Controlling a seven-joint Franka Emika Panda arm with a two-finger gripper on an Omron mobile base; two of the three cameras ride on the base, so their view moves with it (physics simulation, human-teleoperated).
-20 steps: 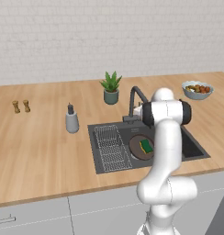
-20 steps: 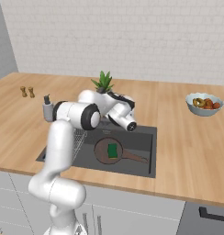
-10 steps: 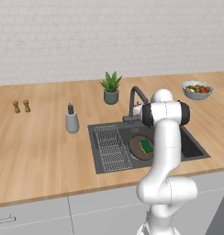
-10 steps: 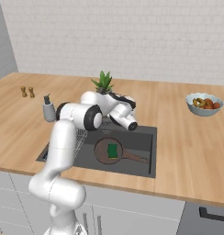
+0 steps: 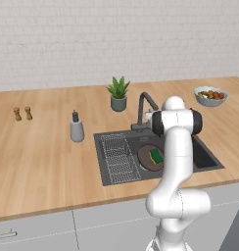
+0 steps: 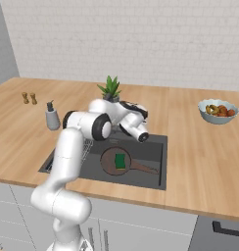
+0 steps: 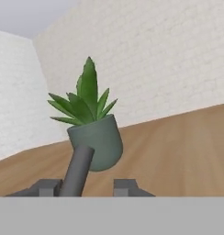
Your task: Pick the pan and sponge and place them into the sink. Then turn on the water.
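The dark round pan [image 5: 145, 160] [image 6: 109, 162] lies in the dark grey sink [image 5: 202, 156] [image 6: 155, 153], its handle pointing right. The yellow-green sponge [image 5: 156, 156] [image 6: 121, 161] rests on the pan. My gripper [image 7: 86, 187] [image 6: 125, 105] hovers at the back of the sink by the dark curved faucet [image 5: 143, 104]. A dark grey faucet lever [image 7: 78, 170] stands between my fingertips. It touches the left fingertip, with a gap to the right one. The fingers stand narrowly open. Water is out of view.
A potted plant [image 5: 118, 93] [image 6: 110, 88] [image 7: 93, 128] stands just behind the faucet. On the counter are a soap bottle [image 5: 76, 128] [image 6: 52, 116], two small shakers [image 5: 22, 113] [image 6: 29, 98] and a fruit bowl [image 5: 209, 95] [image 6: 218, 111]. A wire rack [image 5: 117, 158] fills the sink's left part.
The fingers have closed in from wide open to a narrow gap around the lever. The arm has barely moved, and pan and sponge lie still.
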